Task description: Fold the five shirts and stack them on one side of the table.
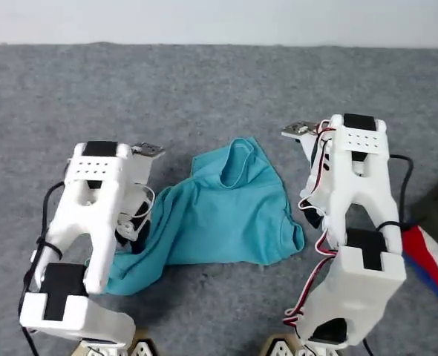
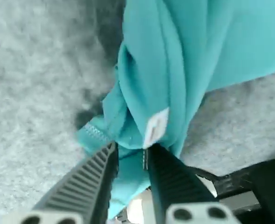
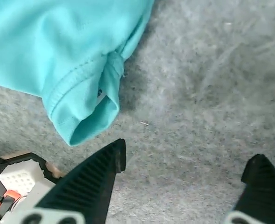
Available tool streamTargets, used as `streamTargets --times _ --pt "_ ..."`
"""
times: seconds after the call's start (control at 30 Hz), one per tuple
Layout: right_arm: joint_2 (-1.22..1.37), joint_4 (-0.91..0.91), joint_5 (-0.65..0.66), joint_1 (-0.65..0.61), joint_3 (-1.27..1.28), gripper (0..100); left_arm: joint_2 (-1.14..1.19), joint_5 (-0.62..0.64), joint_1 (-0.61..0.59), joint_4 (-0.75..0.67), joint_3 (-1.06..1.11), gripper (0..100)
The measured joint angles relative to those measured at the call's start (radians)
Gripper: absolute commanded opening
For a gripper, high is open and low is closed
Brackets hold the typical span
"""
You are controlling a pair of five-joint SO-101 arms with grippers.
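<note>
**Bunched pinch, idle partner**

We see the teal shirt (image 1: 219,215) crumpled at the centre of the high view on the grey felt table (image 1: 204,81). Our left gripper (image 2: 129,150) is clamped narrow on a bunched fold at the shirt's lower-left end. Our right gripper (image 3: 189,151) gapes wide, holding nothing, over bare felt just beside a sleeve cuff (image 3: 81,123). We judge the pinch spans several layers, so a pull could drag the shirt into a knot. The right jaws could also miss the cuff.
</note>
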Motion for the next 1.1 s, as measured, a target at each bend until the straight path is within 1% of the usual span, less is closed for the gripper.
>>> streamTargets --times 0.2,0.63,0.8,0.87,0.93,0.97,1.1 --pt "0.0 0.009 0.0 -0.002 0.0 39.5 0.0 0.0 0.003 -0.035 0.0 15" --pt "0.0 0.009 0.0 -0.002 0.0 39.5 0.0 -0.002 0.015 -0.157 0.008 15" --pt "0.0 0.009 0.0 -0.002 0.0 39.5 0.005 -0.003 0.015 -0.242 0.117 15" --pt "0.0 0.009 0.0 -0.002 0.0 39.5 0.028 -0.003 0.015 -0.282 0.164 10" --pt "0.0 0.009 0.0 -0.002 0.0 39.5 0.052 -0.003 0.014 -0.304 0.183 2" --pt "0.0 0.009 0.0 -0.002 0.0 39.5 0.064 -0.003 0.014 -0.305 0.183 1" --pt "0.0 0.009 0.0 -0.002 0.0 39.5 0.1 -0.003 0.021 -0.33 0.19 1"
